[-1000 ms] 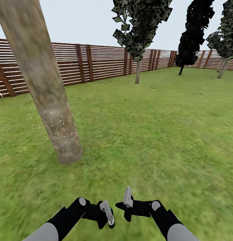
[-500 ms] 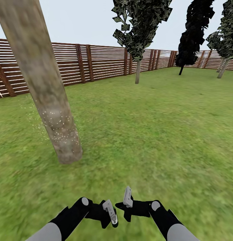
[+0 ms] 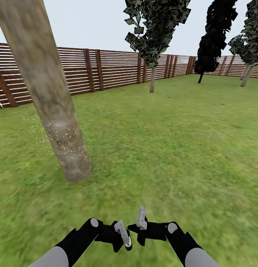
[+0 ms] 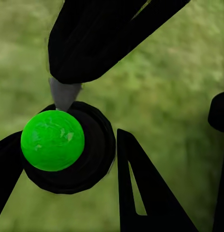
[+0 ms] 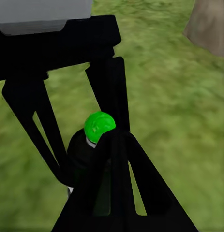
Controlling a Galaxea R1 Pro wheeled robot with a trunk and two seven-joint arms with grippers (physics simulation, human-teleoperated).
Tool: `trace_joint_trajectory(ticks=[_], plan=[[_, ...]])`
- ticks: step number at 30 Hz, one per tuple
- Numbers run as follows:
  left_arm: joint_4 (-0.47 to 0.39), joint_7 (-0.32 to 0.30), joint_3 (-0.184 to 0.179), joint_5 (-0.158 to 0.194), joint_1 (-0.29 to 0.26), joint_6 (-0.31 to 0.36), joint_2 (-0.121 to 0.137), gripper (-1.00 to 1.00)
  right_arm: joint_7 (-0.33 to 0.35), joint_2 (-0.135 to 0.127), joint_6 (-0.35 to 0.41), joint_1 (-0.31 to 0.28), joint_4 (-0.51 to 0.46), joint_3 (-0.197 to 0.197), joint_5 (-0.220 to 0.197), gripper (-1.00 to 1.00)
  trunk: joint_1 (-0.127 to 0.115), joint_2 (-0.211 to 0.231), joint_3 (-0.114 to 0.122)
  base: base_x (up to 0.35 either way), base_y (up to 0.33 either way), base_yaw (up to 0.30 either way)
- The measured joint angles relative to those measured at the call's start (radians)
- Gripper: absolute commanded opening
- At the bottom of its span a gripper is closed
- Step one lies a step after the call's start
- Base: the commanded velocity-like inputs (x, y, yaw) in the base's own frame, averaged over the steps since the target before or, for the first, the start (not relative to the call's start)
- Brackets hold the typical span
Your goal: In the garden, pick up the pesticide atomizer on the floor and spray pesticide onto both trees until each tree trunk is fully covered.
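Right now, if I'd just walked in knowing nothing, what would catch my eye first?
Probably the thick pale tree trunk leaning up the left of the head view, its lower part dusted with white specks. Then the bright green cap of the bottle held in the left gripper, low over the grass near the right gripper.

Matt mottled bark on the near tree trunk (image 3: 51, 100) with pale specks low down, slatted brown wooden fence (image 3: 106, 70), rough grass (image 3: 173, 155), glossy green cap on the matt black pesticide atomizer (image 4: 68, 147), matt black left tool (image 3: 122, 237)
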Motion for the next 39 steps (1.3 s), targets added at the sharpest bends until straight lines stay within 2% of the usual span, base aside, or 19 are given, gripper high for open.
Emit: trace_joint_trajectory(ticks=[6,12,14,17,18,20,22,24,25,26,28,29,30,32,33,35,36,38,39], plan=[[-0.001,-0.002,0.003,0.007,0.0,-0.002,-0.001,-1.0,0.0,0.0,0.0,0.0,0.001,0.0,0.0,-1.0,0.0,0.0,0.0,0.0,0.0,0.0],[0.022,-0.001,0.0,-0.007,0.0,0.002,0.009,-1.0,0.0,0.0,0.0,0.0,0.002,0.0,0.0,-1.0,0.0,0.0,0.0,0.0,0.0,0.0],[0.071,0.0,-0.002,-0.011,0.0,0.003,0.023,-1.0,0.0,0.0,0.0,0.0,0.002,0.0,0.0,-1.0,0.0,0.0,0.0,0.0,0.0,0.0],[0.14,0.002,-0.008,-0.014,0.0,0.003,0.105,-1.0,0.001,0.0,0.0,0.0,0.002,0.001,0.0,-1.0,0.0,0.0,0.0,0.0,0.0,0.0],[0.143,0.002,-0.008,-0.013,0.0,0.003,0.127,-1.0,0.001,0.0,0.0,0.0,0.002,0.001,0.0,1.0,0.0,0.0,0.0,0.0,0.0,0.0],[0.155,0.007,-0.008,-0.013,0.0,0.002,0.186,-1.0,0.001,0.0,0.0,0.0,0.003,0.001,0.001,1.0,0.0,0.0,0.0,0.0,0.0,0.0],[0.174,0.039,-0.001,-0.009,0.0,0.001,0.208,-1.0,-0.002,-0.002,-0.001,0.0,0.004,0.0,0.001,1.0,0.0,0.0,0.0,0.0,0.0,0.0],[0.191,0.119,0.007,0.001,0.0,0.002,0.214,-1.0,-0.023,-0.003,-0.003,0.0,0.007,-0.002,0.001,1.0,0.0,0.0,0.0,0.0,0.0,0.0],[0.196,0.175,0.021,0.011,0.0,0.002,0.215,-1.0,-0.067,-0.007,-0.003,0.001,0.009,-0.004,-0.002,1.0,0.0,0.0,0.0,0.0,0.0,0.0],[0.198,0.228,0.047,0.033,0.001,0.003,0.216,-1.0,-0.135,-0.015,-0.003,0.003,0.018,-0.006,-0.004,1.0,0.0,0.0,0.0,0.0,0.0,0.0],[0.2,0.325,0.113,0.105,0.026,0.001,0.217,-1.0,-0.309,-0.03,-0.004,0.005,0.093,-0.009,-0.006,1.0,0.0,0.0,0.0,0.0,0.0,0.0],[0.2,0.377,0.155,0.153,0.047,-0.009,0.217,-1.0,-0.433,-0.032,-0.005,0.006,0.147,-0.011,-0.012,1.0,0.0,0.0,0.0,0.0,0.0,0.0],[0.2,0.459,0.208,0.204,0.073,-0.077,0.217,-1.0,-0.652,-0.039,-0.013,0.02,0.218,-0.033,-0.045,1.0,0.0,0.0,0.0,0.0,0.0,0.0],[0.201,0.575,0.26,0.253,0.116,-0.195,0.216,-1.0,-0.896,-0.049,-0.067,0.054,0.284,-0.053,-0.095,1.0,0.0,0.0,0.0,0.0,0.0,0.0],[0.202,0.649,0.287,0.291,0.148,-0.265,0.214,-1.0,-0.973,-0.052,-0.117,0.075,0.305,-0.058,-0.11,1.0,0.0,0.0,0.0,0.0,0.0,0.0],[0.203,0.741,0.315,0.392,0.209,-0.4,0.211,-1.0,-1.035,-0.061,-0.191,0.134,0.32,-0.075,-0.136,1.0,0.0,0.0,0.0,0.0,0.0,0.0],[0.208,0.759,0.321,0.445,0.236,-0.457,0.211,-1.0,-1.045,-0.068,-0.261,0.164,0.323,-0.111,-0.183,1.0,0.0,0.0,0.0,0.0,0.0,0.0],[0.272,0.774,0.327,0.54,0.265,-0.554,0.211,-1.0,-1.053,-0.074,-0.466,0.207,0.327,-0.162,-0.312,1.0,0.0,0.0,0.0,0.0,0.0,0.0],[0.329,0.776,0.329,0.579,0.271,-0.615,0.207,-1.0,-1.053,-0.075,-0.523,0.216,0.329,-0.169,-0.342,1.0,0.0,0.0,0.0,0.0,0.0,0.0]])
